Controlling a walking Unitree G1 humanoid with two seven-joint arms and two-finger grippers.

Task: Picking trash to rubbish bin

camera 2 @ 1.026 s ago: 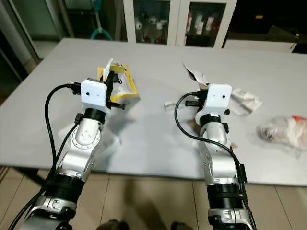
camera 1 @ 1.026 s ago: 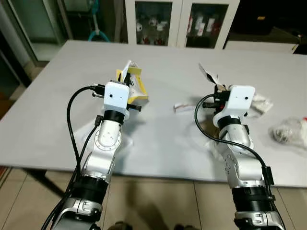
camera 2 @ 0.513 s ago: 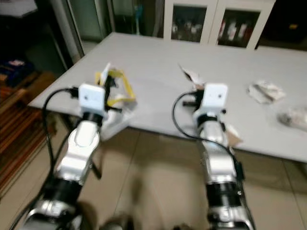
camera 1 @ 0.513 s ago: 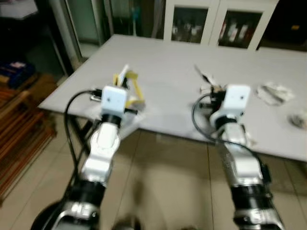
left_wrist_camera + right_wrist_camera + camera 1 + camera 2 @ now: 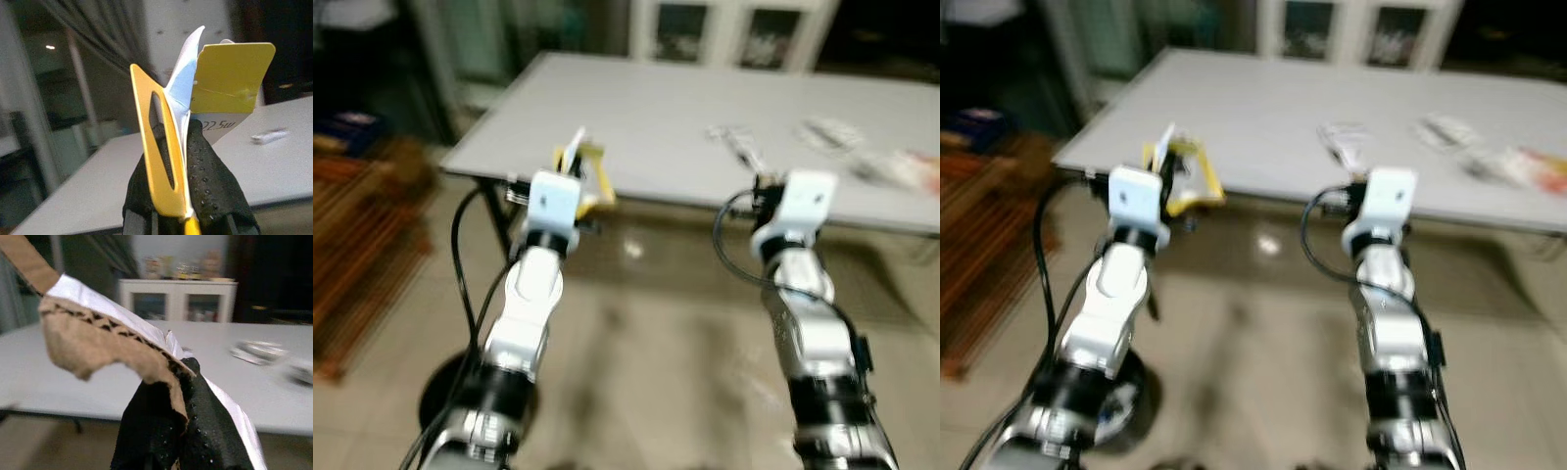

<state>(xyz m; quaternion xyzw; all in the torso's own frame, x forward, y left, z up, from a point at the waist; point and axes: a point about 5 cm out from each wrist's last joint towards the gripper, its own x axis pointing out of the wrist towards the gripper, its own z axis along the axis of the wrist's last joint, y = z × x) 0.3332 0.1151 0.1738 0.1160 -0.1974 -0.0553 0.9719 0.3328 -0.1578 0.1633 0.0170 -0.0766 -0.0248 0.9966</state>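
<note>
My left gripper (image 5: 178, 161) is shut on a yellow and white card package (image 5: 230, 78), also seen above the left wrist as the yellow package (image 5: 587, 171). My right gripper (image 5: 183, 396) is shut on a torn brown and white wrapper (image 5: 93, 338), which sticks up past the right wrist as a pale scrap (image 5: 744, 152). Both arms are held out in front of me, off the near edge of the grey table (image 5: 685, 108). A round black bin stands on the floor by my left arm.
More trash lies on the table: a crumpled white wrapper (image 5: 827, 132) and a clear bag with red print (image 5: 911, 166) at the far right. White glass-door cabinets (image 5: 734, 20) stand behind. Brown wooden furniture (image 5: 362, 245) stands at the left. Tiled floor (image 5: 656, 372) lies below.
The camera has backed away from the table and turned, so floor now shows under both arms. Each gripper keeps hold of its piece of trash.
</note>
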